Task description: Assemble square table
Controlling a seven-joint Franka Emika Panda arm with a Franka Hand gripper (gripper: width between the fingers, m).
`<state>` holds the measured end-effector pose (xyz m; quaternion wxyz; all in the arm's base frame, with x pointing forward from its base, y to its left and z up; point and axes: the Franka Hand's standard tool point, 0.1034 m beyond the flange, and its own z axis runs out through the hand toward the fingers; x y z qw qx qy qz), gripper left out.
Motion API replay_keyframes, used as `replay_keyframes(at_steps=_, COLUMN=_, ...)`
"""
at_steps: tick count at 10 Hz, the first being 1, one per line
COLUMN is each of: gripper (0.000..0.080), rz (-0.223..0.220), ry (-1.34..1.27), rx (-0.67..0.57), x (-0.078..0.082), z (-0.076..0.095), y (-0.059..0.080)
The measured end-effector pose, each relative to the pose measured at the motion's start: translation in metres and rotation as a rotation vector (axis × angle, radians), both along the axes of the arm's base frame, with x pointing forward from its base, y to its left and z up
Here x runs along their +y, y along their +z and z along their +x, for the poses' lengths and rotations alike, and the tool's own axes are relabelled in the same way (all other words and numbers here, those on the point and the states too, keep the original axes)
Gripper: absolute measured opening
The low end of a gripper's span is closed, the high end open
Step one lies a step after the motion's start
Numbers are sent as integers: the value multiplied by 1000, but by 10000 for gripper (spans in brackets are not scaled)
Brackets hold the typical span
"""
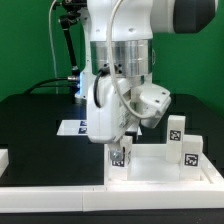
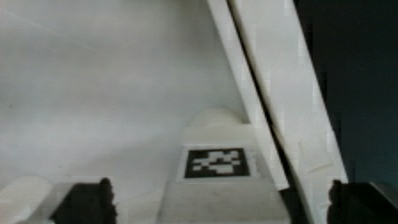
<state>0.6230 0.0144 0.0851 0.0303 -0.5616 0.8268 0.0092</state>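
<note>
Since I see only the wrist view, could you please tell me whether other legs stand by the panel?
Observer: Yes. A far leg and a near leg stand upright at the panel's side toward the exterior view's right.
Operator: Thank you. Where is the marker board?
Observer: The marker board lies beyond the panel, toward the exterior view's left.
Operator: And the leg between the jaws?
Observer: That left leg stands near the panel's corner toward the exterior view's left.
</note>
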Motion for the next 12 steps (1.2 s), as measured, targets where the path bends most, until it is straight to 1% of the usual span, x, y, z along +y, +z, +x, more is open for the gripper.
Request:
replay_keyframes(at_steps=1, gripper=625, rz=18, ry=4, rx=-20, x=4, z=0, y=17)
replay_keyframes(at_steps=2, gripper=645, rz=38, ry=4, rx=-45, x=9, z=2, y=39)
replay_keyframes(at_steps=3, gripper=648, rz=57, ry=8, rx=-63, x=14, z=4, y=58)
replay_keyframes(at_steps=4, gripper=648, rz=73, ry=8, rx=-71, x=20, z=9, y=73)
replay_keyframes(at_steps=5, gripper=649, rz=77, ry=17, rx=-80, x=25, z=13, y=79)
replay_keyframes(at_steps=7, gripper=649, rz=76, ry=19, rx=-75, x=25, z=11, y=75)
replay_keyframes(at_steps=12, gripper=649, rz=75, ry=20, rx=-74, x=25, z=11, y=74)
